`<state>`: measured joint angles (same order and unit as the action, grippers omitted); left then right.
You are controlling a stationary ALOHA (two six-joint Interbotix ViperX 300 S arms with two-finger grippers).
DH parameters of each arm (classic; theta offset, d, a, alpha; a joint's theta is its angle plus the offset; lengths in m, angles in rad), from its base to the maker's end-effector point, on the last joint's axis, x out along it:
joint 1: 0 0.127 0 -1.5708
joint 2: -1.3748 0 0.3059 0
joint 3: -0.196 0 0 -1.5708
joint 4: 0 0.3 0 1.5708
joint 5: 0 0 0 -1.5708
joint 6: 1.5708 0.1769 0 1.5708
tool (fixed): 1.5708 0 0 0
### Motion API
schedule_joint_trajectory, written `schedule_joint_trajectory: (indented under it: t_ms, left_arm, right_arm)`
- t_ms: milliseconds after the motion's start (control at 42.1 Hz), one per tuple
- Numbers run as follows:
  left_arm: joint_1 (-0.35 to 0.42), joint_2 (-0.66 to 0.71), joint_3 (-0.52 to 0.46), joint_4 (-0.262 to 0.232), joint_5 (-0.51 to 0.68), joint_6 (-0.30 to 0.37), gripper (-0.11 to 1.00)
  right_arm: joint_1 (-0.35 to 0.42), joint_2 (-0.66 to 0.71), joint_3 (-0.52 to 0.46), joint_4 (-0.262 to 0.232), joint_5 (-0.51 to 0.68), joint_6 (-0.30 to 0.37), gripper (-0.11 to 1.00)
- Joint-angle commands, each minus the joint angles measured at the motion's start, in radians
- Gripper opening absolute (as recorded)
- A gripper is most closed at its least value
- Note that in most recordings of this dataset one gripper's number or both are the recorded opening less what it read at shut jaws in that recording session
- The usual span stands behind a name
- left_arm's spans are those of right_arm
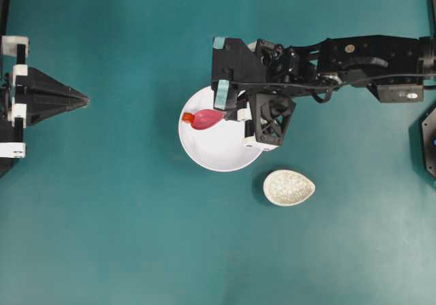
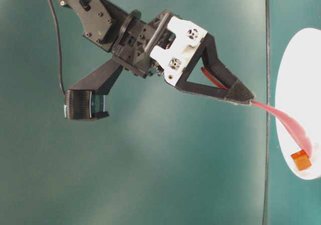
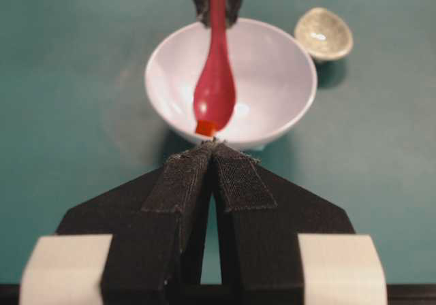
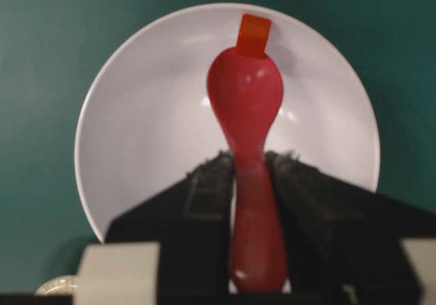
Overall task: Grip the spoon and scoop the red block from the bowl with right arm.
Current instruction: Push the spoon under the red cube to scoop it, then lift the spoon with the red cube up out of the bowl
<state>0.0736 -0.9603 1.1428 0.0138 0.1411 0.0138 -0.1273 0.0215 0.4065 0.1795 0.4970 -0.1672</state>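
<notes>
My right gripper (image 4: 251, 161) is shut on the handle of the pink spoon (image 4: 245, 104), which reaches out over the white bowl (image 4: 143, 128). The spoon's scoop (image 1: 206, 119) lies inside the bowl (image 1: 218, 154) near its left rim. The red block (image 1: 187, 117) sits at the tip of the scoop, touching it, against the bowl's wall (image 4: 253, 33). In the table-level view the spoon (image 2: 288, 124) slants down from the gripper (image 2: 243, 95) to the block (image 2: 301, 160). My left gripper (image 1: 83, 100) rests shut at the far left, pointing at the bowl (image 3: 272, 80).
A beige speckled egg-shaped dish (image 1: 289, 187) lies on the teal table just right of and below the bowl. The right arm (image 1: 354, 63) stretches in from the right edge above the bowl.
</notes>
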Motion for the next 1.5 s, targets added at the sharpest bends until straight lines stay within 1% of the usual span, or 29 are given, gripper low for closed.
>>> schedule_joint_trajectory:
  t_ms: [0, 309, 712, 1116, 1258, 1472]
  left_arm:
    - [0.003, 0.008, -0.018, 0.002, -0.011, 0.0, 0.0]
    - [0.002, 0.008, -0.018, 0.002, -0.011, 0.0, 0.0]
    - [0.003, 0.008, -0.018, 0.002, -0.011, 0.0, 0.0]
    - [0.003, 0.008, -0.018, 0.002, -0.011, 0.0, 0.0]
    - [0.003, 0.008, -0.018, 0.002, -0.011, -0.002, 0.0]
    - [0.003, 0.008, -0.018, 0.002, -0.011, -0.002, 0.0]
  right_arm:
    - [0.005, -0.034, 0.002, 0.003, -0.032, 0.002, 0.25]
    - [0.011, -0.034, 0.046, 0.006, -0.11, 0.002, 0.25]
    - [0.029, -0.034, 0.078, 0.008, -0.179, 0.002, 0.25]
    - [0.031, -0.052, 0.126, 0.009, -0.239, 0.003, 0.25]
    - [0.032, -0.077, 0.158, 0.015, -0.25, 0.015, 0.25]
    - [0.034, -0.118, 0.218, 0.021, -0.328, 0.044, 0.25]
